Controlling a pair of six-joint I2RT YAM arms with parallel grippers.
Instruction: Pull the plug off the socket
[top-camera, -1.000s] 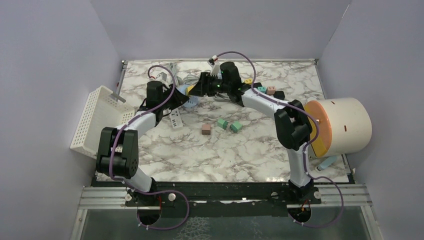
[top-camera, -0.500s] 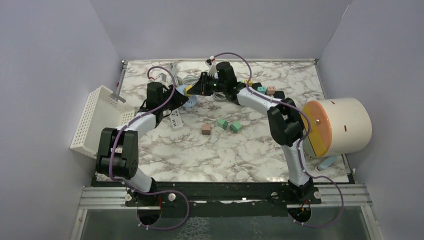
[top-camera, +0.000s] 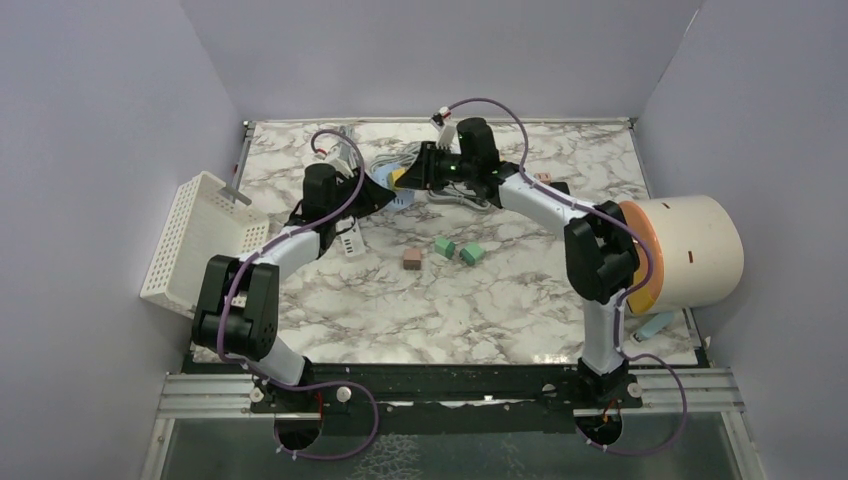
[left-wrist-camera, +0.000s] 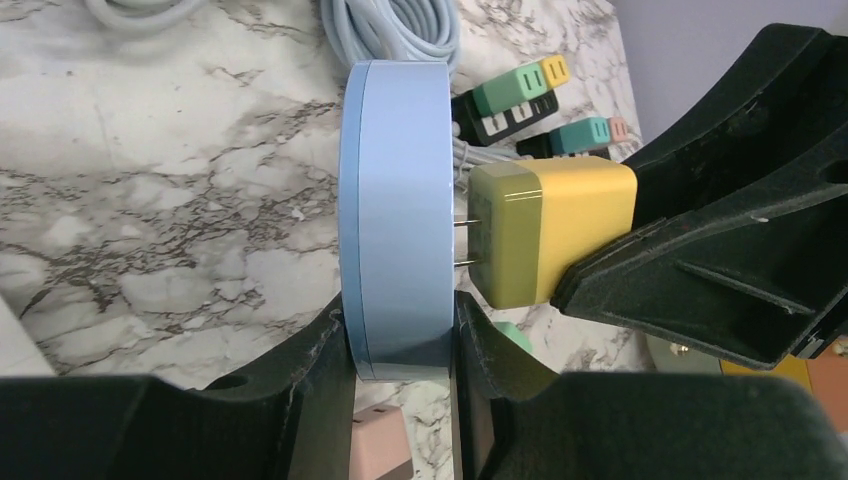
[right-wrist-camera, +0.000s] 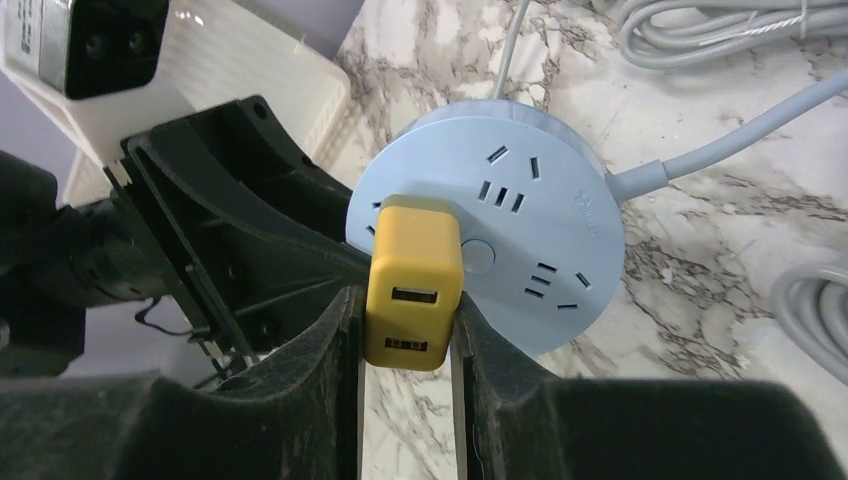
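Observation:
A round light-blue socket (left-wrist-camera: 398, 200) is held on edge above the table, clamped at its lower rim by my left gripper (left-wrist-camera: 400, 345). It also shows face-on in the right wrist view (right-wrist-camera: 520, 230). A yellow plug (right-wrist-camera: 415, 285) with two USB ports is gripped on both sides by my right gripper (right-wrist-camera: 408, 345). In the left wrist view the plug (left-wrist-camera: 545, 225) stands partly drawn out, its two metal prongs bared between it and the socket's face. In the top view the socket (top-camera: 392, 190) and both grippers meet at the table's back middle.
Grey cable coils (right-wrist-camera: 720, 30) lie behind the socket. Small plug blocks, green (top-camera: 458, 249) and pink (top-camera: 411, 259), lie mid-table; more lie at the back (left-wrist-camera: 515, 95). A white basket (top-camera: 195, 240) stands at left, a cream cylinder with an orange lid (top-camera: 680, 250) at right.
Both grippers with the socket and plug have shifted a little to the right. The grip on the socket is unchanged; my right gripper has closed on the plug.

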